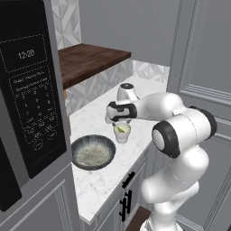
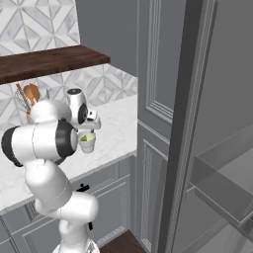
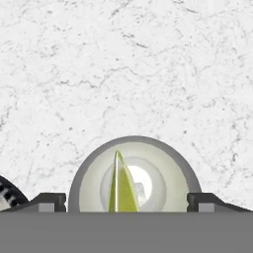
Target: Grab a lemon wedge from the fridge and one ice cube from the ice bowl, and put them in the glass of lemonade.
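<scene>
The glass of lemonade (image 1: 122, 132) stands on the white marble counter, just right of the ice bowl (image 1: 93, 152). My gripper (image 1: 118, 121) hangs right above the glass, pointing down. In the hand view the gripper (image 3: 126, 201) is open, and its fingertips (image 3: 47, 201) stand wide on either side of the glass (image 3: 89, 173) with nothing between them. A yellow-green lemon wedge (image 3: 121, 190) stands on edge inside the glass, with a small pale lump (image 3: 140, 189) beside it. From the right the glass (image 2: 87, 143) sits under the hand (image 2: 89, 127). The fridge (image 2: 217, 188) stands open at the right.
A dark microwave (image 1: 27, 90) fills the left. A wooden shelf (image 1: 90, 61) hangs over the back of the counter (image 1: 99, 185). A holder of wooden spoons (image 2: 28, 96) stands behind the arm. Tall panelled cabinets (image 2: 158, 99) close the counter's right end.
</scene>
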You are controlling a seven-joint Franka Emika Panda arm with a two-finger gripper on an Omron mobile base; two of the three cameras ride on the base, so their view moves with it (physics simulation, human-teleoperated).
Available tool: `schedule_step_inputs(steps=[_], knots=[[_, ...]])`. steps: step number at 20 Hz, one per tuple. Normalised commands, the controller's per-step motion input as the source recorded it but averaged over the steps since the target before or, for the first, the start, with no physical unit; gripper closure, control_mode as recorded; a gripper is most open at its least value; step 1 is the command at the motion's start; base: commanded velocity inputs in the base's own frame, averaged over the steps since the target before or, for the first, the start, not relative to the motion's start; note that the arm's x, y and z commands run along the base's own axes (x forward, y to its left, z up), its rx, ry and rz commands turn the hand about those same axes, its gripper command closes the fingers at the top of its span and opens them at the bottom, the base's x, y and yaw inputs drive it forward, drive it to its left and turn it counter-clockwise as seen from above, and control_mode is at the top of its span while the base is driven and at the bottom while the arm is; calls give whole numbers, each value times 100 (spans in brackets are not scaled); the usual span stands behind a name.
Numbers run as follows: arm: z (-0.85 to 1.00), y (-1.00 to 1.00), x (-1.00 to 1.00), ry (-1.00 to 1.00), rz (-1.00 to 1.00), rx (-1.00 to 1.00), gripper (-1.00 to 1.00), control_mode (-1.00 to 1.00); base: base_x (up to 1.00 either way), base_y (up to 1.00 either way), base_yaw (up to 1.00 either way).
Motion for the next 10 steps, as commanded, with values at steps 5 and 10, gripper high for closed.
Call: schedule_step_inputs(steps=[5, 10], knots=[[16, -3, -2, -5, 0, 9, -100, -100, 0, 0, 0], [0, -32, -10, 0, 0, 5, -100, -100, 0, 0, 0]])
